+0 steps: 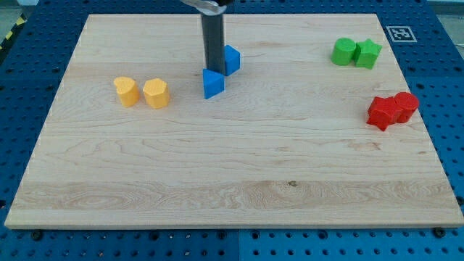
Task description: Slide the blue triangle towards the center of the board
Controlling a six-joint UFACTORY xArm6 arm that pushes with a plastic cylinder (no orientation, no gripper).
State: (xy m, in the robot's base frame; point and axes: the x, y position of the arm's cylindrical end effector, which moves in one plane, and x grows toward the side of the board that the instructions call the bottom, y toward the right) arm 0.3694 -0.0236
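Observation:
A blue triangle (212,84) lies on the wooden board (232,167) above and left of its middle. A second blue block (231,59) sits just up and right of it, partly hidden by the rod. My tip (214,69) comes down from the view's top and ends right at the triangle's upper edge, between the two blue blocks and touching or nearly touching both.
Two yellow blocks (126,91) (156,93) sit side by side at the view's left. Two green blocks (344,51) (367,53) sit at the top right. Two red blocks (382,112) (405,106) touch each other at the right edge.

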